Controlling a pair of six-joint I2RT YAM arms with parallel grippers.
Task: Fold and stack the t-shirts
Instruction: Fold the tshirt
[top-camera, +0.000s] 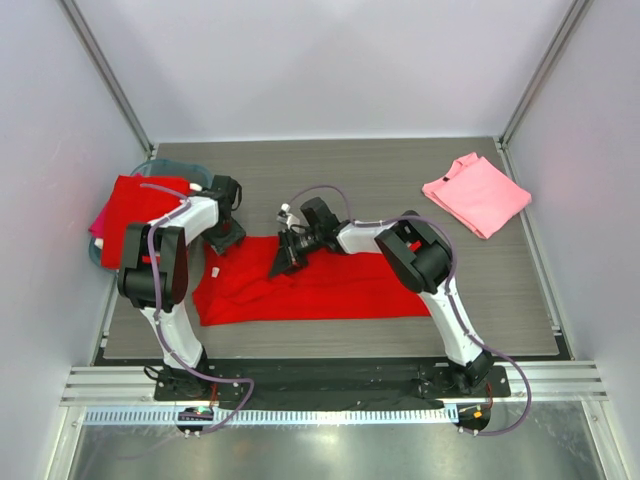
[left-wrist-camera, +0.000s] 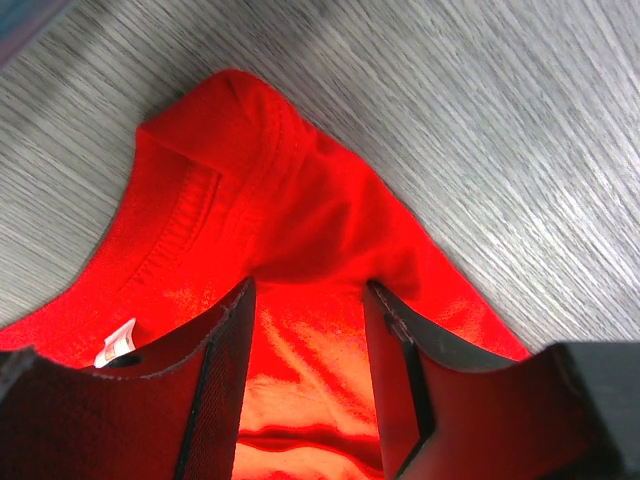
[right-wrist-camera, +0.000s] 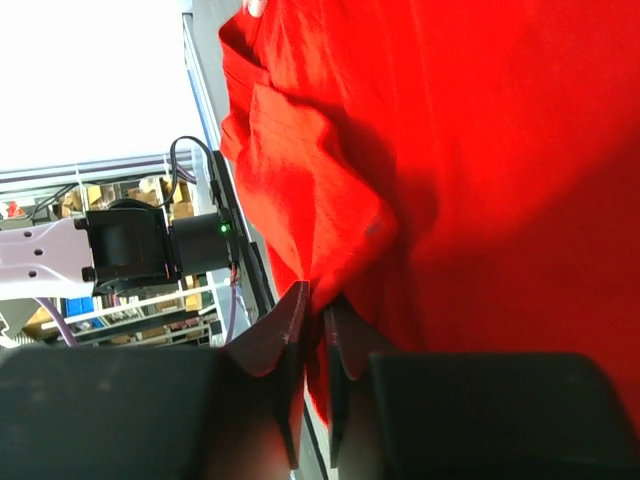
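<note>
A red t-shirt (top-camera: 320, 290) is spread beneath the left gripper (top-camera: 225, 240) and right gripper (top-camera: 281, 264); a pink t-shirt (top-camera: 476, 194) is folded well apart.

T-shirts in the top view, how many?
3 for sure. Flat red t-shirt in the middle; folded pink t-shirt at the far right; draped red t-shirt over the teal basin at the left. A magenta edge beneath it may be a fourth; the basin could hide more.

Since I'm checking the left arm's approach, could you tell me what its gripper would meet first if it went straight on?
The red t-shirt: its collar-side fabric bunches right between the left gripper's fingers, with bare table beyond. Whether it is already gripped is unclear.
</note>
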